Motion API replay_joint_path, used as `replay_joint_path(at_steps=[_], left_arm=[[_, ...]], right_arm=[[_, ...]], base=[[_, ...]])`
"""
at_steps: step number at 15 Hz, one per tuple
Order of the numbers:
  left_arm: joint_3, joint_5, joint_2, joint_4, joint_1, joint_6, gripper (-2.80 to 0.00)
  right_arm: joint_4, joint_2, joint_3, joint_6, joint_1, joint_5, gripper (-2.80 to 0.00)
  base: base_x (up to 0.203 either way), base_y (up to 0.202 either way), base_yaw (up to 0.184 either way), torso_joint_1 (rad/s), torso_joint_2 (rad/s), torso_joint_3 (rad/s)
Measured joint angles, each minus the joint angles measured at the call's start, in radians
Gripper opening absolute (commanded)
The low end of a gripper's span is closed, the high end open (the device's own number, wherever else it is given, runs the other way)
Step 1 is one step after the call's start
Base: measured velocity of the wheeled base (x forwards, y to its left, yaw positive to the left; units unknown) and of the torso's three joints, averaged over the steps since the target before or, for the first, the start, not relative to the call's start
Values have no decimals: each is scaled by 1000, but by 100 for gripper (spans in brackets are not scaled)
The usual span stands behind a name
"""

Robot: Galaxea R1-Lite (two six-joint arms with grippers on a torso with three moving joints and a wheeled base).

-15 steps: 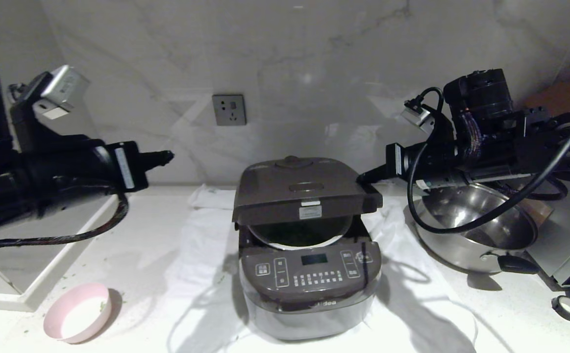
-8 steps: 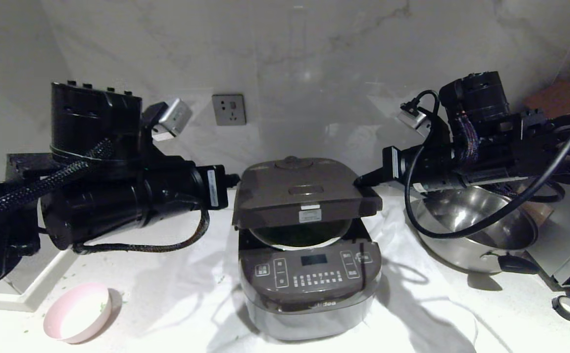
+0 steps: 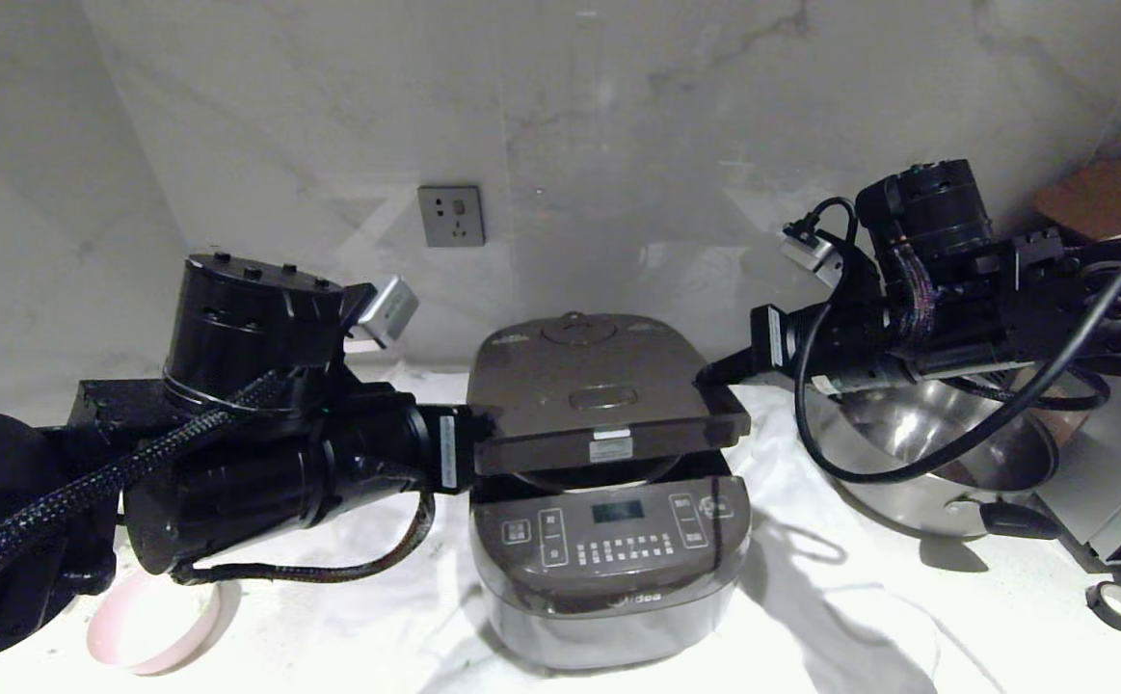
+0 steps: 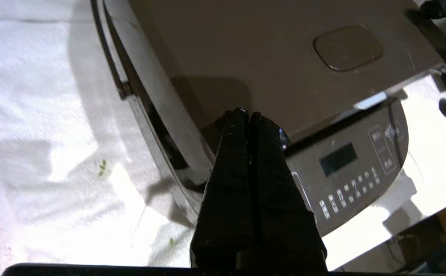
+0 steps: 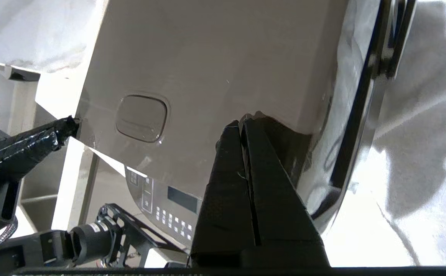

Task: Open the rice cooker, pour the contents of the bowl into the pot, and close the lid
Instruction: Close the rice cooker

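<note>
Dark brown-grey rounded-square Midea rice cooker [image 3: 608, 569] sits mid-counter [image 3: 984, 617] on a white cloth [image 3: 367, 598]. Its hinged dark brown lid [image 3: 603, 400] is nearly down, only a thin gap above the front button panel [image 3: 608, 535]; pot and green contents not visible. Left gripper [image 4: 249, 117], fingers pressed together and holding nothing, tip on the lid's left front corner. Right gripper [image 5: 242, 123], also pressed together and empty, tip against the lid's right edge. Small pale pink bowl [image 3: 150, 631] on the counter well left of the cooker, partly hidden by the left arm. Shiny steel black-handled pan [image 3: 946, 463] just right of the cooker
</note>
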Motion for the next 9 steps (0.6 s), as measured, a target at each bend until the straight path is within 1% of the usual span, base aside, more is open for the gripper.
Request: replay_joint_path(at_steps=[3,6,9], left_arm=[[4,0,14,-8,-8,-9,-280],[24,3,43,-63,-19,-10,-280],[39,38,78,-125,-29,-10,-280]], right_arm=[[-3,-9,17,0,0,1,-280],[-4,-24,47,8,5,3,-280],[-69,-39,111,45,19,3,-280]], base=[[0,0,0,0,0,0],[0,0,0,0,0,0],[0,0,0,0,0,0]])
